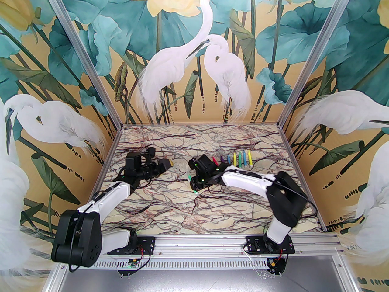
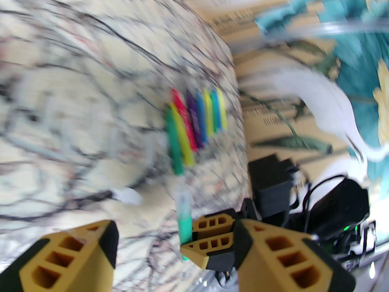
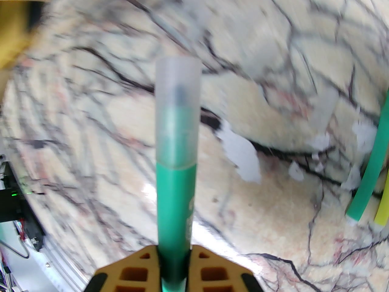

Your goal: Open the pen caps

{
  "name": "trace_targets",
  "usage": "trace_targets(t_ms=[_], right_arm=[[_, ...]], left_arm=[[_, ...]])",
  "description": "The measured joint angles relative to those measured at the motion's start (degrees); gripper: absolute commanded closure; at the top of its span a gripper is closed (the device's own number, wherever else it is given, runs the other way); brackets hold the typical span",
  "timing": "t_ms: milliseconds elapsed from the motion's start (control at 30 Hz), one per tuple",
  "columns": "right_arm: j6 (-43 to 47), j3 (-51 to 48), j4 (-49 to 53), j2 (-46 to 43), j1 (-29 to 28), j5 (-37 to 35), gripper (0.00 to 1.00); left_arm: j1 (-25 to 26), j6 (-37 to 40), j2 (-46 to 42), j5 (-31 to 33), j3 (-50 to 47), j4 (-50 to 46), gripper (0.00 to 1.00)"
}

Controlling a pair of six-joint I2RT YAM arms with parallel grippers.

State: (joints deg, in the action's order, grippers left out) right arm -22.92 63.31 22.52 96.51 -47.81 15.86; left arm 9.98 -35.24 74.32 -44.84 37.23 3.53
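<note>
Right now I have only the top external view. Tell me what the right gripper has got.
Observer: The right gripper is clamped on a green pen, low on its barrel.
Operator: Report the cap.
Observer: The translucent cap is on, seated on the end that points away from that gripper.
Operator: Now give me the left gripper.
Observer: The left gripper is open wide and grips nothing. In the blurred left wrist view, the capped pen sits in line with its gap.
</note>
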Motion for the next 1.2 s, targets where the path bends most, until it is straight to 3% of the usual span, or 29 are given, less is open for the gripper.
trace_targets(t_ms=[133,400,867,1200], right_arm=[[1.66,-1.60,-2.58,-2.71,0.00,0.92,1.00],[2.69,-2.10,-4.66,-5.49,0.00,1.22,1.00],[3.54,-2.10,-5.05,-5.66,0.00,2.21,1.00],[3.69,-2.10,-5.25,-5.66,0.00,2.19,1.00]], left_arm=[[3.98,-0.26,2.01,-2.01,2.49,1.73,0.39],[6.23,-0.37,3.43,-4.04,3.91,3.69,0.40],[6.93,-0.33,4.90,-5.29,4.70,4.02,0.48],[7.26,-0.09,5.97,-5.57,5.40,4.00,0.60]])
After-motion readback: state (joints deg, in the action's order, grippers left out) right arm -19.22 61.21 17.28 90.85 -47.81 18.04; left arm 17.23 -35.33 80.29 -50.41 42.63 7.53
